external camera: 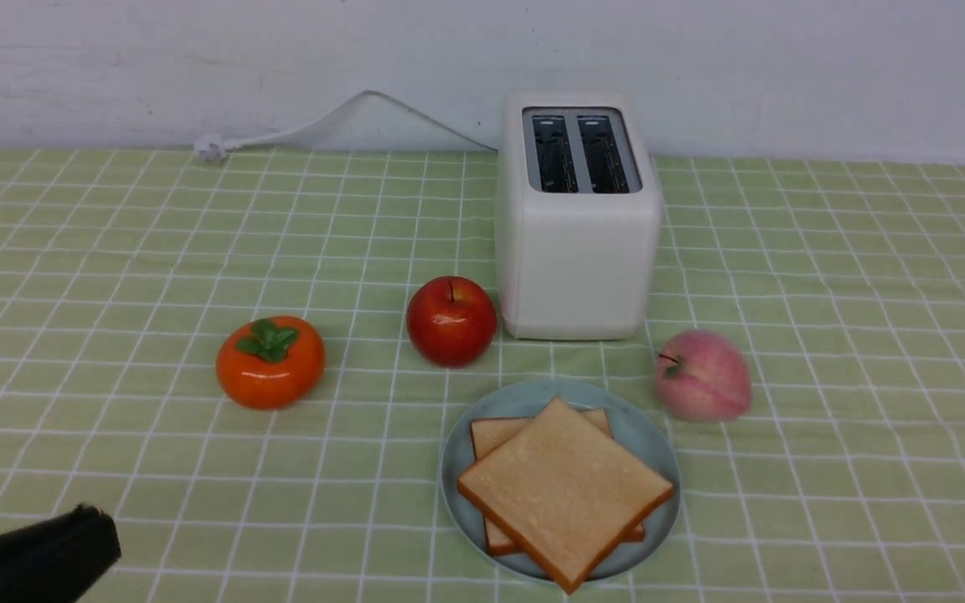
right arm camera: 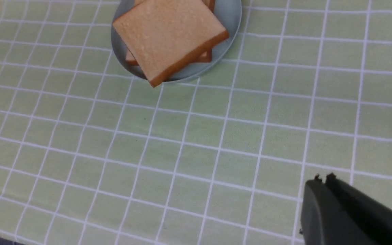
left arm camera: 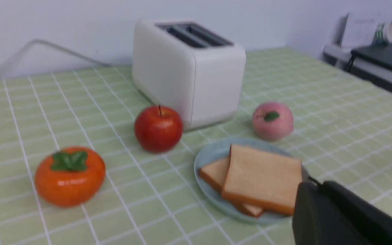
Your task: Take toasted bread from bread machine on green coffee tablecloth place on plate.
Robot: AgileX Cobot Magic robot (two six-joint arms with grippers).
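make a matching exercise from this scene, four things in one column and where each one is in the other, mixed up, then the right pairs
Things
1. toaster
2. upper toast slice
3. persimmon
4. left gripper

Places or states
A. shut, holding nothing
B. lying across another slice
C. standing behind the plate, slots empty
D. on the cloth, to the left of the red apple

Right pairs
1-C, 2-B, 3-D, 4-A

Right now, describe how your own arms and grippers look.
The left gripper is dark, near black, with broad fingers narrowing to blunt tips. The right gripper looks alike: dark grey, tapering. No cable or marking can be made out on either; the arms themselves are out of view.
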